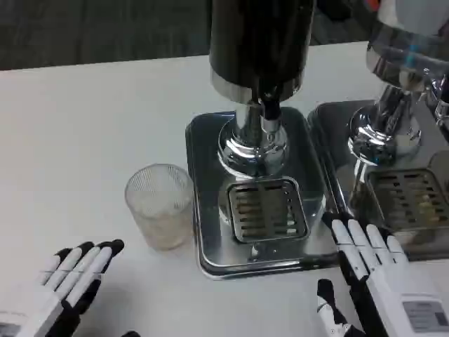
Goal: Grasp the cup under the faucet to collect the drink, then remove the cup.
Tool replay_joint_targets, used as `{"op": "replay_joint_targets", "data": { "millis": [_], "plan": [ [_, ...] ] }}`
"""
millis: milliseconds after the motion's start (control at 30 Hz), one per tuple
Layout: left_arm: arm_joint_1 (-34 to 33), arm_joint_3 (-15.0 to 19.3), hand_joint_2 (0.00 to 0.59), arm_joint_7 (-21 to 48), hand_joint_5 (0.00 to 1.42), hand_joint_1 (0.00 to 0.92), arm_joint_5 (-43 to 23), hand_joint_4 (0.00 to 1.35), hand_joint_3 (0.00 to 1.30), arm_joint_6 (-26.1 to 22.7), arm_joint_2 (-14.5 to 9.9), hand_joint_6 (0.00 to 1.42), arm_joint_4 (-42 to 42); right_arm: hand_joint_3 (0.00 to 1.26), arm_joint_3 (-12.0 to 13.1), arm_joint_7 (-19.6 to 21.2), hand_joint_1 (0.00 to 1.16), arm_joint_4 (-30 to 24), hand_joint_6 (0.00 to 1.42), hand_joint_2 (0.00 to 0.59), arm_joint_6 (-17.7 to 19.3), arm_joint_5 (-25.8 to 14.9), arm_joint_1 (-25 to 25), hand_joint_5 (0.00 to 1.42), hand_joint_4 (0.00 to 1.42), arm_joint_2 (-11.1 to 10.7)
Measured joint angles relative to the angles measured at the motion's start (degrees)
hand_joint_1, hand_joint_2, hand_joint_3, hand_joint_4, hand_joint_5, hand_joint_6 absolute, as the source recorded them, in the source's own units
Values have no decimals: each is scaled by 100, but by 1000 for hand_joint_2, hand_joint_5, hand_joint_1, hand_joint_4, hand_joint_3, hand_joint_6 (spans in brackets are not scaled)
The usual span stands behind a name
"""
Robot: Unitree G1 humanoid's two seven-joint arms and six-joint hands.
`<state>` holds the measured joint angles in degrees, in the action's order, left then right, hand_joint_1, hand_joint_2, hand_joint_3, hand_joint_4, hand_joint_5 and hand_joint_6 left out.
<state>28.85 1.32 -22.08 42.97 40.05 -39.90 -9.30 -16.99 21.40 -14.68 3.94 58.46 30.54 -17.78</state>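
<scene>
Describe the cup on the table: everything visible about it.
The cup is a clear, ribbed tumbler that looks like glass or plastic, standing upright on the white table. It sits just left of the dispenser's steel base, not under the faucet. Neither hand touches it. It looks nearly empty; the contents are hard to tell.

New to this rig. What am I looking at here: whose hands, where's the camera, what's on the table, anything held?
This is a single picture from a camera on a humanoid robot's head or chest, looking down at a white table. The two white-and-black hands at the bottom are the robot's own: left hand on the picture's left, right hand on the right. Both are open, fingers apart, holding nothing. In the middle stands a drink dispenser with a faucet above a slotted drip grate on a metal tray. A second dispenser stands to its right. A ribbed clear cup stands on the table left of the tray, not under the faucet.
</scene>
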Motion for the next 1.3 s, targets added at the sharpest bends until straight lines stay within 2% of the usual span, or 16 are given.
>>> {"op": "replay_joint_targets", "data": {
  "millis": [1300],
  "plan": [
    [-22,-1,216,-1,0,0,-6,0,0,-25,68,0,-30,34,7,24,314,54,0,557,-44,-134,-168,0,0,-51]
  ]
}}
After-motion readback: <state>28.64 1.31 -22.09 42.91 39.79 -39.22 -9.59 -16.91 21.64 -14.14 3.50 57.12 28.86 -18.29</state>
